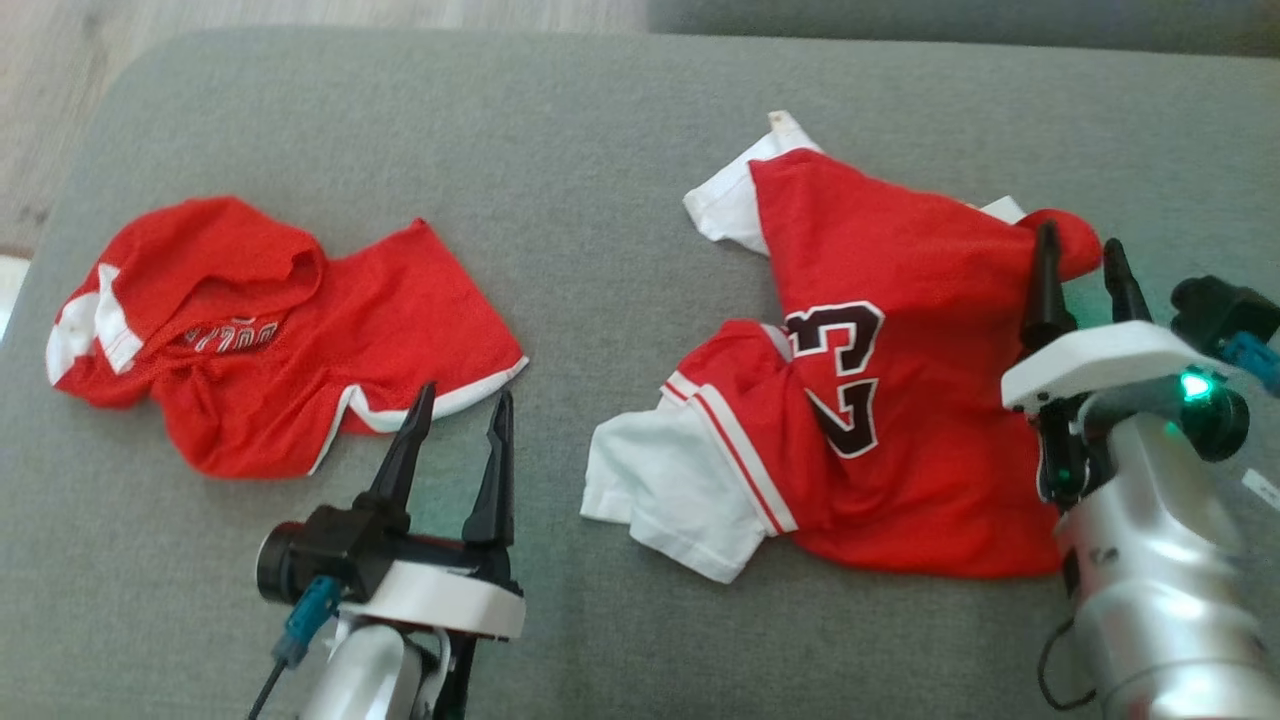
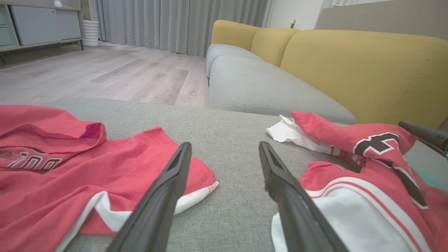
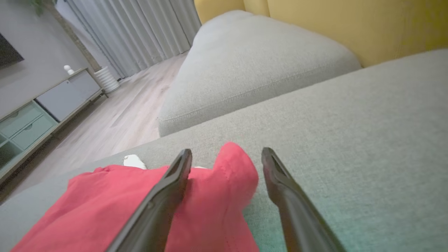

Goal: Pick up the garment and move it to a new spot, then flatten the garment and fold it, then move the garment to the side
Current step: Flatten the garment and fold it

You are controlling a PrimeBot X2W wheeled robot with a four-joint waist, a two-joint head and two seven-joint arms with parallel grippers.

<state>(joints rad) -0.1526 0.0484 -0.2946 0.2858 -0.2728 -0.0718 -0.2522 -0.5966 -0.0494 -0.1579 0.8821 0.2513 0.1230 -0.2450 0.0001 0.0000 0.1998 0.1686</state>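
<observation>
A crumpled red jersey [image 1: 890,400] with white sleeves and a dark number lies on the right of the grey sofa seat [image 1: 580,180]; it also appears in the left wrist view [image 2: 364,182]. My right gripper [image 1: 1080,245] is open at the jersey's right edge, and a red fold [image 3: 231,175] lies between its fingers. A second red garment [image 1: 280,330] with white trim and lettering lies bunched at the left [image 2: 70,164]. My left gripper [image 1: 465,400] is open above bare cushion between the two garments, just off the left one's white hem.
The grey seat's far edge drops to a wooden floor [image 2: 105,70]. Another grey cushion [image 2: 259,87] with a yellow backrest [image 2: 360,70] stands beyond. A low cabinet [image 3: 42,108] and curtains [image 2: 175,21] stand across the room.
</observation>
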